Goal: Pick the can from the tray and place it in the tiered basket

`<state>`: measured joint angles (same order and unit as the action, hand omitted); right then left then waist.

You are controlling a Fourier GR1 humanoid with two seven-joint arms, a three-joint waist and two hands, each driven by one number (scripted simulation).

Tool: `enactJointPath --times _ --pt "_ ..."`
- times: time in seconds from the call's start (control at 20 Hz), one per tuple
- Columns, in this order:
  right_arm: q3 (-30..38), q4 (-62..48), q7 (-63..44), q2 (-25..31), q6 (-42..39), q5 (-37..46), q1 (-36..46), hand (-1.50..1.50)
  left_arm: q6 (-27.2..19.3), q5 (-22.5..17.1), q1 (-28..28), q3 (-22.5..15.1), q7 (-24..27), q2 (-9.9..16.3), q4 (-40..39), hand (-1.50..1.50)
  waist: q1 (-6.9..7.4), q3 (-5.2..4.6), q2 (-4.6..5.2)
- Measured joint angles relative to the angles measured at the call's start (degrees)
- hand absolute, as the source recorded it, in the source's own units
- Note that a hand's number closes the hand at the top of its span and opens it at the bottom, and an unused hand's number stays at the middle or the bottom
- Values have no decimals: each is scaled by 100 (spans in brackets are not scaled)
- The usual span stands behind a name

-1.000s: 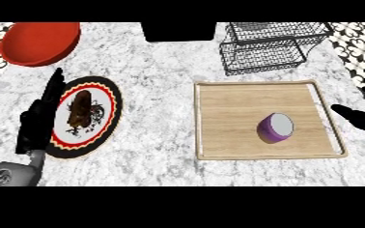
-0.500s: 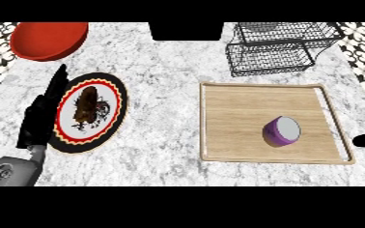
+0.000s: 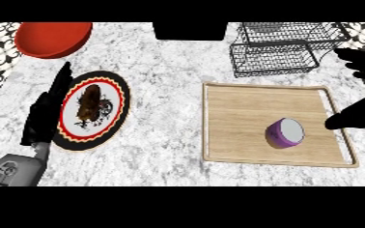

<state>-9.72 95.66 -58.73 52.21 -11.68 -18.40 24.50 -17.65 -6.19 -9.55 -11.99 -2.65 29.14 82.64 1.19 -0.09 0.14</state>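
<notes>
The can is located on the wooden tray, in the tray's right-hand part and toward its near edge. It is purple, with a pale end face turned upward and to the right, so the can appears tilted or laid over rather than upright; its long axis is judged to run from lower left to upper right, though this cannot be fixed with certainty from the head view.

The right hand is seen at the right edge of the view, over the tray's right rim. The can lies to the left of this hand and slightly nearer the robot, close by but not touched. Only part of the hand is shown as a dark shape, so whether it is spread or curled cannot be told. Nothing is held by it.

The left hand is rested at the far left, beside the patterned plate, with its fingers straight and nothing held. It is well apart from the can, with the plate between them.

The right hand is therefore the nearer one, and a leftward approach is judged to be needed. The tiered basket is placed just beyond the tray's far edge.
</notes>
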Motion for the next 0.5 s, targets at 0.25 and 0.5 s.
enactJointPath --times 0.25,0.5 --pt "-431 -434 -139 -274 -64 40 240 -150 53 63 -22 89 47 -81 -89 0 -22 2 1" --pt "-781 -545 -242 -396 -108 170 295 -150 50 197 -75 126 71 -202 -171 0 -66 3 -7"
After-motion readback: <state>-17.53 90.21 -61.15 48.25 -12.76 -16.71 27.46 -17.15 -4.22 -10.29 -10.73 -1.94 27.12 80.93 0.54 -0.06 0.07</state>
